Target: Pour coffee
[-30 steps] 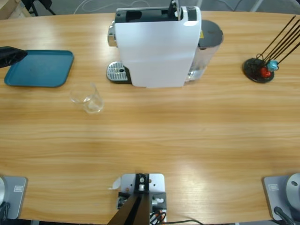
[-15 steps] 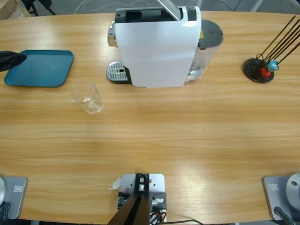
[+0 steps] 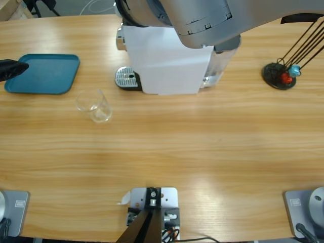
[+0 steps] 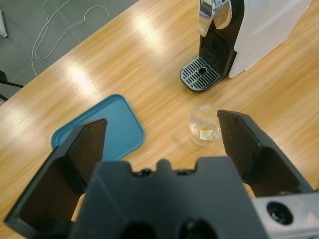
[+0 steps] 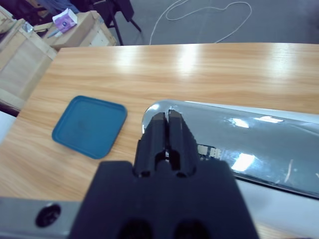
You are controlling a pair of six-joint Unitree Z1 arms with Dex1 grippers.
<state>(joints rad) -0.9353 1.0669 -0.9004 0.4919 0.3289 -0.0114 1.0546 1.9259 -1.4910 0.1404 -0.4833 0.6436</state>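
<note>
my left tool [image 4: 159, 149], jaws apart, does not straddle the tumbler [image 4: 205, 130] squarely; right tool [image 5: 167, 130], jaws together, sits above the coffee machine [image 3: 167, 66].

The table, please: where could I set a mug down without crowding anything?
The wide front half of the table, below the glass tumbler and coffee machine, is bare. So is the stretch between the machine and the stick holder. It is crowded around the drip tray, tumbler and blue tray.
</note>
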